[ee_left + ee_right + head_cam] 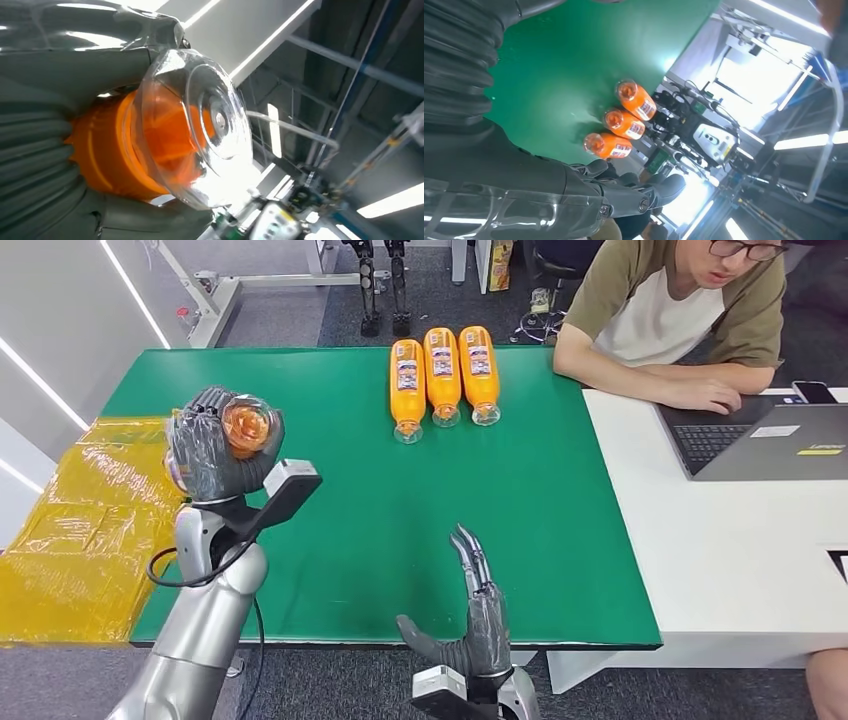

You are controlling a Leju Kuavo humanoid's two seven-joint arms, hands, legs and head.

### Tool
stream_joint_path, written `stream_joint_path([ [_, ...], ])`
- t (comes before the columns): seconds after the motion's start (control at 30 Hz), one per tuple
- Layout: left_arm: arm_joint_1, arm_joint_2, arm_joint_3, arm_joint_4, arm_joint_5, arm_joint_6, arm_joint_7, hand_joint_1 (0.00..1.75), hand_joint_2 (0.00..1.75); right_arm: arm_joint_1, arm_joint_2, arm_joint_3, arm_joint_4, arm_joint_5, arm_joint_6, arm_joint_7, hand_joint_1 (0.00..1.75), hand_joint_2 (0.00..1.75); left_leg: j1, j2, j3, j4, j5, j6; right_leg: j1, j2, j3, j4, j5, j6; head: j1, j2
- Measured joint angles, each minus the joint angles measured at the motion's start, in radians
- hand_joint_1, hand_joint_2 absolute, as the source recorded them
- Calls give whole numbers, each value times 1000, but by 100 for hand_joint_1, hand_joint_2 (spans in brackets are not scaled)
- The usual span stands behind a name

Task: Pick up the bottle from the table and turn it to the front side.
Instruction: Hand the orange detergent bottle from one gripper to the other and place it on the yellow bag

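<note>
While my left hand (215, 455) grips the raised bottle (247, 426) and my right hand (478, 615) idles open, I judge turning its label frontward comes next

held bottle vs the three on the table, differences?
The held bottle is off the table in the left hand, clear cap toward the head camera, label hidden. The three lying bottles rest side by side on the green table, labels up, untouched. All hold orange liquid.
</note>
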Motion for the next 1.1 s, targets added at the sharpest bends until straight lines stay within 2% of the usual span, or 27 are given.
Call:
stream_joint_path([
  [0.13, -97, 49, 4, 194, -100, -1, 64, 175, 175, 9, 2, -9, -17, -20, 0, -28, 0, 175, 0, 1, 0, 0, 0, 0, 0, 1, 0, 0, 1, -1, 0, 0],
  [0.23, -140, 73, 3, 316, -157, -21, 116, 175, 175, 16, 4, -16, -26, -20, 0, -39, 0, 175, 0, 1, 1, 0, 0, 0, 0, 1, 0, 0, 1, -2, 0, 0],
  [0.4, -172, 96, 2, 435, -204, -55, 167, 175, 175, 22, 5, -23, -37, -24, 0, -39, 0, 175, 0, 1, 0, 0, 0, 0, 0, 2, -1, 0, 1, -2, 0, 0],
  [0.53, -178, 116, -12, 495, -287, -97, 243, 175, 175, 21, 5, -20, -38, -50, 0, -33, 0, 175, 0, 2, 0, 0, 0, 0, 0, 2, -1, 0, 0, -2, 0, 0],
  [0.7, -136, 145, -56, 549, -362, -105, 293, 175, 175, 9, 5, -2, -37, -67, 0, -29, 0, 175, 0, 3, 0, 0, 0, 0, 0, 2, -1, 0, 0, -3, 0, 0],
  [0.93, -14, 168, -85, 584, -360, -86, 311, 175, 175, 2, -3, 17, -37, -68, 6, -21, 0, 175, 0, 3, 0, 0, -1, -1, 0, 2, -2, 0, -1, -3, 0, 0],
  [1.1, 16, 177, -92, 592, -356, -67, 303, 175, 175, -4, -8, 28, -31, -86, 21, -23, 0, 175, 0, 2, 0, -1, -1, -1, 0, 2, -2, 0, -1, -3, 0, 0],
])
